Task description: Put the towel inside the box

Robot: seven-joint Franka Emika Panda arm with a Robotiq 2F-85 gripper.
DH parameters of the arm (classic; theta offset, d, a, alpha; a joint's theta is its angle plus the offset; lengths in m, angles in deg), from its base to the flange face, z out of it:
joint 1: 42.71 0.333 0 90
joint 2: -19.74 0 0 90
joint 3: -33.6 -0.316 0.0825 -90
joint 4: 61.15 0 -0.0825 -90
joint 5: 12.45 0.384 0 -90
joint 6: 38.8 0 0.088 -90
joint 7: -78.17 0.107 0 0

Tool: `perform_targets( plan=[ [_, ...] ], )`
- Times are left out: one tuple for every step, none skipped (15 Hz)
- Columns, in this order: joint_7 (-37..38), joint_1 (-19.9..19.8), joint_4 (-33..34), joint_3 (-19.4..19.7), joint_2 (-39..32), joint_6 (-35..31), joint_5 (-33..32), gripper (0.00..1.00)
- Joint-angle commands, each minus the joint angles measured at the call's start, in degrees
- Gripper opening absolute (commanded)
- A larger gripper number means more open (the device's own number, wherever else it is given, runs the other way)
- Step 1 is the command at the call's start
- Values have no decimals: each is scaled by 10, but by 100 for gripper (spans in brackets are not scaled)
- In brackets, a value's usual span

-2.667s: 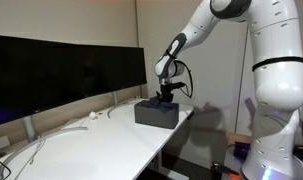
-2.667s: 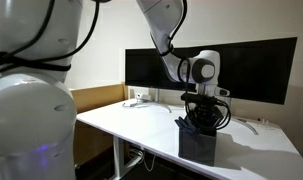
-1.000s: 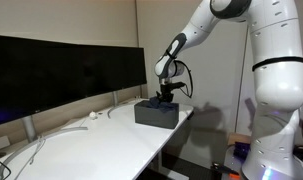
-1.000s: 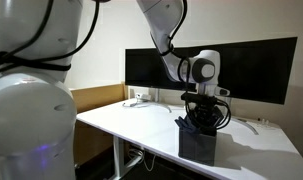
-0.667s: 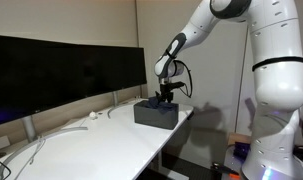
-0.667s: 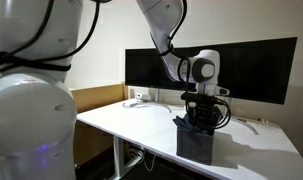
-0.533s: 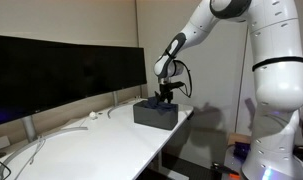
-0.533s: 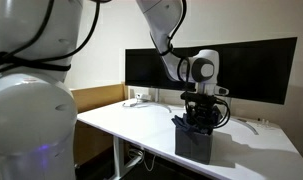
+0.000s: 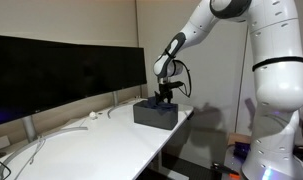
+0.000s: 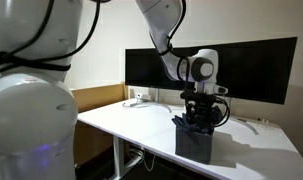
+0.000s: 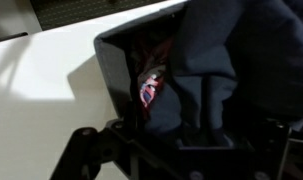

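Mostly hidden, gripper (image 9: 165, 98) fingertips lost inside the dark box (image 9: 156, 115) at the white desk (image 9: 91, 150) corner, jaws fully open, blurred wrist view showing grey-blue towel (image 11: 226, 60) bunched in the box's open top, arm arching over, wrist pointing straight down.

The dark grey rectangular box (image 9: 155, 115) appears to have slid a little along the white table (image 9: 101, 140) (leftward in both exterior views).

A white table (image 9: 101, 140) carries a dark box (image 9: 154, 114) and white cables (image 9: 63, 129).
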Motion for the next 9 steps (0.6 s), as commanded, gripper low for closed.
perform_targets(
  plan=[
    [-3,-1,-11,6,16,-7,-8,100],
    [-4,-2,-12,6,21,-7,-8,100],
    [-6,-2,-14,8,27,-7,-9,100],
    [-6,-2,-16,9,33,-6,-10,100],
    [-6,-2,-17,11,39,-5,-11,100],
    [-8,-3,-19,13,47,-4,-12,100],
    [-8,-3,-20,14,53,-4,-14,100],
    [-9,-3,-20,16,60,-4,-15,100],
    [-10,-3,-22,18,66,-5,-16,100]
  ],
)
